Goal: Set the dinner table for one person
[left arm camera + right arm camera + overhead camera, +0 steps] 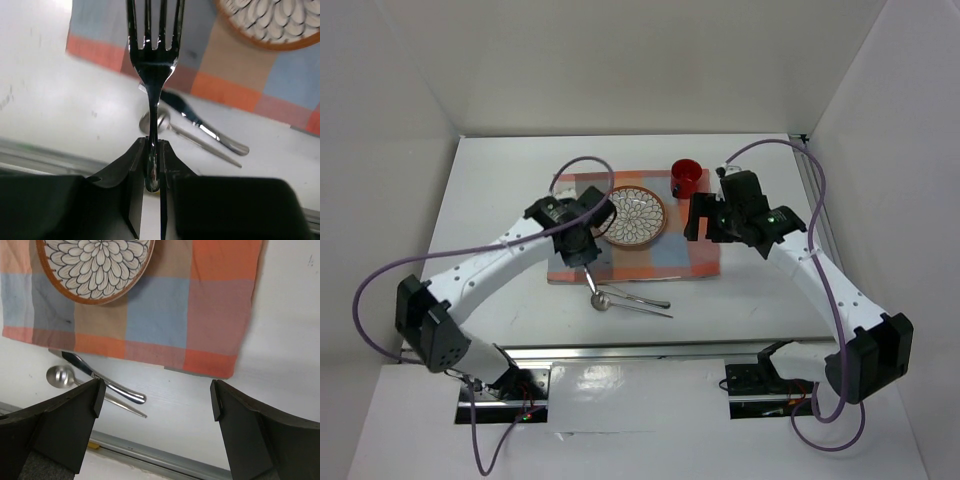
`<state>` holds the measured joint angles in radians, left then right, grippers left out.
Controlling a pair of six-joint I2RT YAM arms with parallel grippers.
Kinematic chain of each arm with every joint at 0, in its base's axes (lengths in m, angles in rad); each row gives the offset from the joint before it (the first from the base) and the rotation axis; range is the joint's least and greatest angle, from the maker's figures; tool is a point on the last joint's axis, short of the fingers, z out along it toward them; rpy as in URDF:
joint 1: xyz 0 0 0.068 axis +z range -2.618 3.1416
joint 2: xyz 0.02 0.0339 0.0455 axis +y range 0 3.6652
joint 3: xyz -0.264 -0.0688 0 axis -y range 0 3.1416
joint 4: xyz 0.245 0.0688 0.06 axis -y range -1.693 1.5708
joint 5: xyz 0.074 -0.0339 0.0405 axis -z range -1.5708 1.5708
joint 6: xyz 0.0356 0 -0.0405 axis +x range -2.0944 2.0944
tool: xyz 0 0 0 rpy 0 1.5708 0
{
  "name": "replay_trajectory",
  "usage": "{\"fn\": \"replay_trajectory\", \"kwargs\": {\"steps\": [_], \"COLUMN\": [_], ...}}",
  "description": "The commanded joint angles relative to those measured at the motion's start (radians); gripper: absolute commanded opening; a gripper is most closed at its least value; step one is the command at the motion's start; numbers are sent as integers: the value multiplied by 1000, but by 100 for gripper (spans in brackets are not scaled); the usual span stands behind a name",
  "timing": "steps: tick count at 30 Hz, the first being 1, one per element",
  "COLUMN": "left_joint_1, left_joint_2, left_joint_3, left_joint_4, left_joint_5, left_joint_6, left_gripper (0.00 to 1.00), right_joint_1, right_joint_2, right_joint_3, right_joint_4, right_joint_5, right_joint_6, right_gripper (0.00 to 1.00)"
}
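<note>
My left gripper (152, 150), clamped on a shiny steel fork (155, 65) by its handle, tines leading, presumably for laying at 9 o'clock of the round petal-patterned plate (95, 265), and my right gripper (157, 395), spread wide and empty, hang above the checkered orange-blue-grey cloth placemat (160, 315) on the flat white bench (290, 340).

Plate (629, 216), placemat (672, 262) (on dinner table (495, 195))

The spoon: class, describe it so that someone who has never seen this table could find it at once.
On the white table, look just in front of the near edge of the checkered placemat. Two pieces of cutlery lie there; the spoon is the nearer one, with a round bowl, unlike the bladed knife.
</note>
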<state>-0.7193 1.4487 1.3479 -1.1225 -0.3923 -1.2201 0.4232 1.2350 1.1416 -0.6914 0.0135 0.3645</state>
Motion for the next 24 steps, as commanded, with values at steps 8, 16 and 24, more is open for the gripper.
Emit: {"fn": "replay_trajectory", "kwargs": {"steps": [8,16,24], "left_joint_1": [227,302,357], "left_joint_2": [344,604,733], "left_joint_3": [270,419,497], "left_joint_4": [164,168,191], "left_joint_5": [76,90,86], "left_joint_6": [617,761,752], "left_gripper": [0,0,0], "right_joint_1": [22,22,196], "right_joint_2": [-52,-17,-114], "right_joint_3": [-80,-103,-283], "right_joint_4": [12,45,254], "right_joint_5": [-24,-129,-351], "right_joint_6": [-13,-71,-125], "right_gripper": [100,100,94]}}
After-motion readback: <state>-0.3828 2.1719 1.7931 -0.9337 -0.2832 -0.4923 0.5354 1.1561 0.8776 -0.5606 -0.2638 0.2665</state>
